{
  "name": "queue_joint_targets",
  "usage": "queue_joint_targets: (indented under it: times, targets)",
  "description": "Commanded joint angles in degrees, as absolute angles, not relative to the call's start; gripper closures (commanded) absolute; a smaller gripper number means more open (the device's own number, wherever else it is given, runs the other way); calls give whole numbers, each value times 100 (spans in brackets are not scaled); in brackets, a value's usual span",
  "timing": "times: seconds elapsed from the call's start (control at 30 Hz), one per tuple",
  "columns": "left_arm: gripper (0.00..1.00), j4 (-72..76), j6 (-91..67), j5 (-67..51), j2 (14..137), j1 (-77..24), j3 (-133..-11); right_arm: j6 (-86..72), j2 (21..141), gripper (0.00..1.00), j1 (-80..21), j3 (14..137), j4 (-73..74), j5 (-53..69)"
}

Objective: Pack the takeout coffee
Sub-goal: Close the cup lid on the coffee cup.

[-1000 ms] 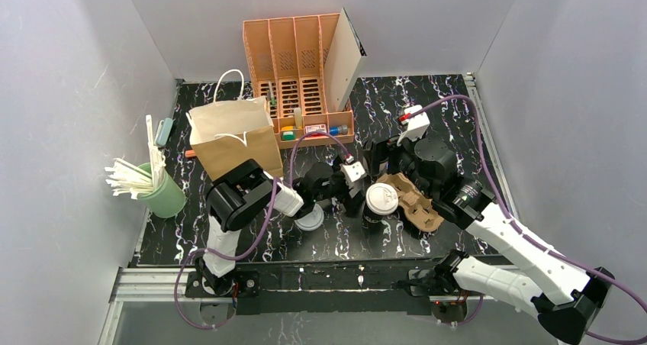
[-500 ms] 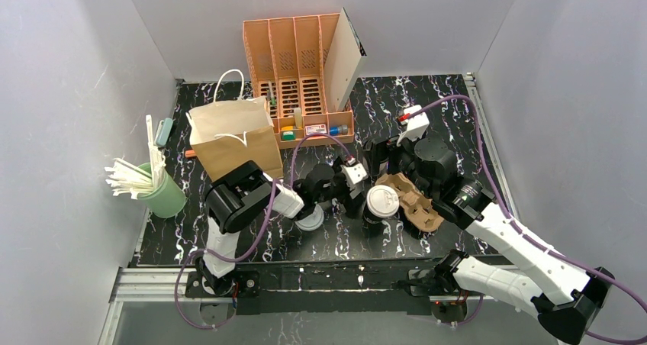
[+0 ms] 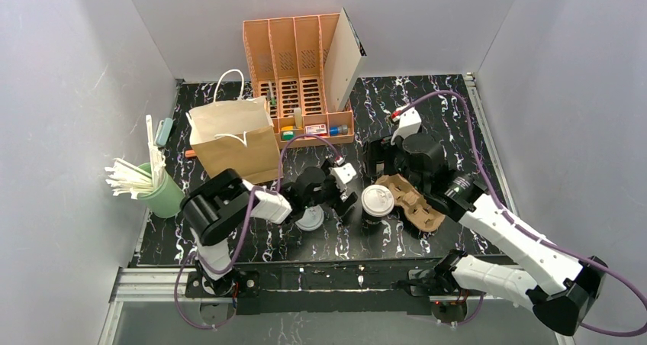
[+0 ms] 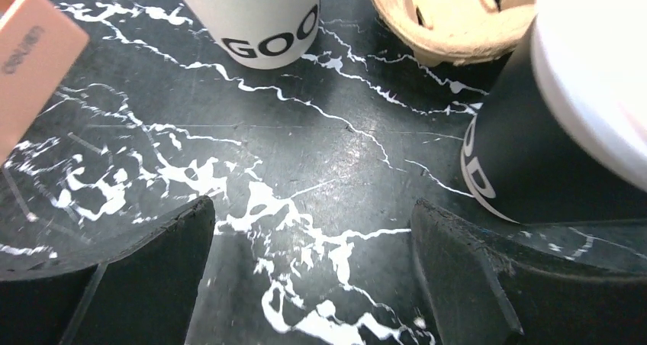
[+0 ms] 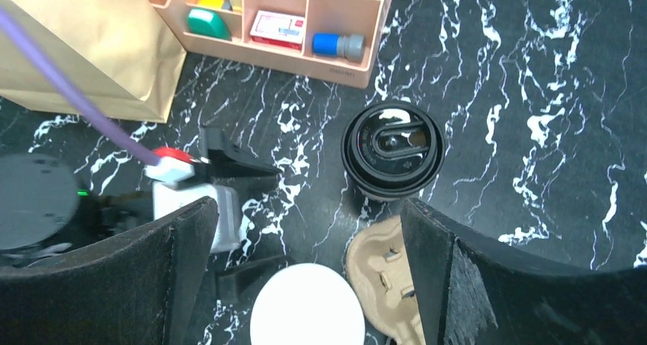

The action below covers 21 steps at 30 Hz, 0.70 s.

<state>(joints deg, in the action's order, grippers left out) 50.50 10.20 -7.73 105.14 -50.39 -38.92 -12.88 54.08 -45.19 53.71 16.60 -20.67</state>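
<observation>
Both jaws wide, empty; small white paper cup with black round plastic lid [image 5: 393, 148] stands on the bench [image 5: 534, 93] beside the brown pulp cup carrier [image 5: 378, 272], below the right gripper [image 5: 309, 207] – left gripper [image 4: 313, 211] sits low by the black white-lidded cup [image 4: 519, 162], so a sweep could tip either.

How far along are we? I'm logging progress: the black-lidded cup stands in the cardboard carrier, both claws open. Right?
Not in it: the right wrist view shows the black-lidded cup standing on the table beside the cardboard carrier. The left claw and right claw are open, as you said.
</observation>
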Motion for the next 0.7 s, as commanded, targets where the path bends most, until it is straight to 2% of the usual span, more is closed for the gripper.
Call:
queue_joint_targets:
  times: [0.0,0.27,0.3,0.4,0.47,0.57,0.67]
  targets:
    - [2,4907,401,-323,9464,-5066,-3565,-1741,5520,2,-4531,5893,2328,-2104]
    - [2,4351,-879,105,7559,-5132,-2829,-2355,5812,10,-4526,6338,3765,-1314]
    - [2,4036,-1014,194,7289,-5147,-2833,-2411,5849,10,-4526,6337,3885,-1131]
    - [2,3177,-1410,372,6743,-5159,-2960,-2615,5998,2,-4523,6286,4253,-663]
    - [2,2555,-1783,535,6506,-5162,-3119,-2779,6077,2,-4522,6264,4462,-635]
    - [2,1572,-2209,492,6501,-5168,-3567,-3070,5944,11,-4526,6123,4674,-747]
    - [2,1469,-2609,-155,6576,-5172,-3796,-3377,5627,22,-4526,5865,4663,-905]
